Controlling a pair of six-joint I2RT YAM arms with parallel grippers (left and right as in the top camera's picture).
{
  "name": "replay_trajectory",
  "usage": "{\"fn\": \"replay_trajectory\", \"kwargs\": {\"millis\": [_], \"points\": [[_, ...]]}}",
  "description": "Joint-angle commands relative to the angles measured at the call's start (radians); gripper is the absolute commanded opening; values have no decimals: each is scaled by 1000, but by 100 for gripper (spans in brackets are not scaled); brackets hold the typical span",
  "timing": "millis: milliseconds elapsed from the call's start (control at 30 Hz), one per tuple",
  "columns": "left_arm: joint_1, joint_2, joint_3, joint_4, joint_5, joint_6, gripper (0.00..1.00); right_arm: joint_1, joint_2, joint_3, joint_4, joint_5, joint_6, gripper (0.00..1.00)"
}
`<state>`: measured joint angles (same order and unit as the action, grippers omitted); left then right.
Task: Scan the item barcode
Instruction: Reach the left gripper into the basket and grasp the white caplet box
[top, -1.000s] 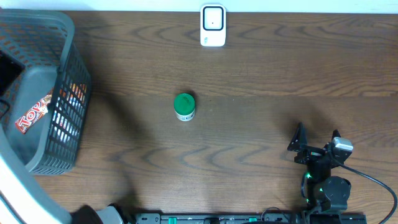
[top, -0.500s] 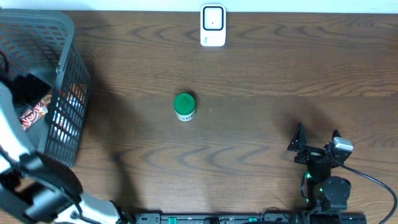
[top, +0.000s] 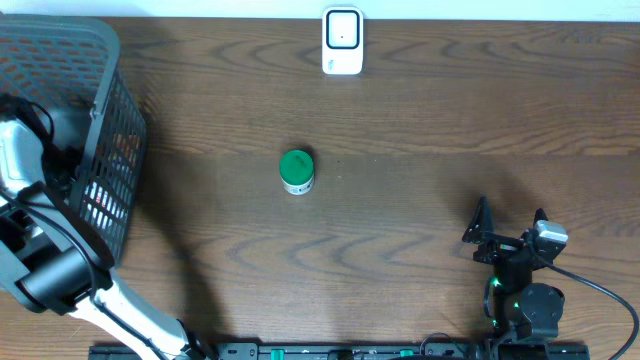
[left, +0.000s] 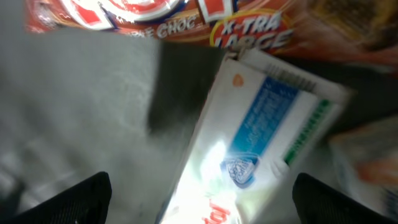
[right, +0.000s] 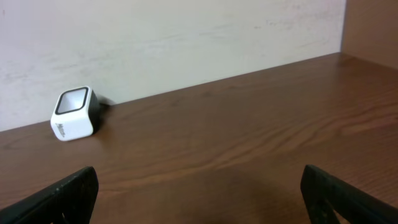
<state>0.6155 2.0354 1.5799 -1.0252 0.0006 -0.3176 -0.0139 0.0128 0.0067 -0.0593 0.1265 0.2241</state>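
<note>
Left gripper (left: 199, 202), jaws spread, is held over white-and-blue cardboard box (left: 261, 118) in grey mesh plastic basket (top: 112, 120); box's long axis runs diagonal betw. its 2 fingers (left: 74, 196). Right gripper (top: 508, 228), spread too, is parked well apart.

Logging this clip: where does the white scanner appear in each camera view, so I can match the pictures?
Overhead: the white scanner stands at top centre, at the table's far edge.
Left wrist: not in it.
Right wrist: it sits at the left, on the table close to the pale wall.
Shared landmark: the dark wooden table, seen in the overhead and right wrist views.
</note>
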Motion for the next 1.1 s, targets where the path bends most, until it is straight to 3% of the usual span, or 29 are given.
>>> {"fn": "replay_trajectory", "kwargs": {"millis": [0, 233, 500, 667, 833, 1067], "points": [[6, 5, -43, 28, -9, -5, 93, -5, -3, -1, -4, -1, 7, 99], [6, 5, -106, 90, -9, -5, 93, -5, -3, -1, -4, -1, 7, 99], [6, 5, -145, 122, -9, -5, 57, -5, -3, -1, -4, -1, 7, 99], [6, 3, -135, 106, -7, -5, 47, -5, -3, -1, -4, -1, 7, 99], [8, -41, -40, 33, 25, -5, 45, -5, -3, -1, -4, -1, 7, 99], [33, -220, 224, -113, 27, -43, 45, -5, -3, -1, -4, -1, 7, 99]]}}
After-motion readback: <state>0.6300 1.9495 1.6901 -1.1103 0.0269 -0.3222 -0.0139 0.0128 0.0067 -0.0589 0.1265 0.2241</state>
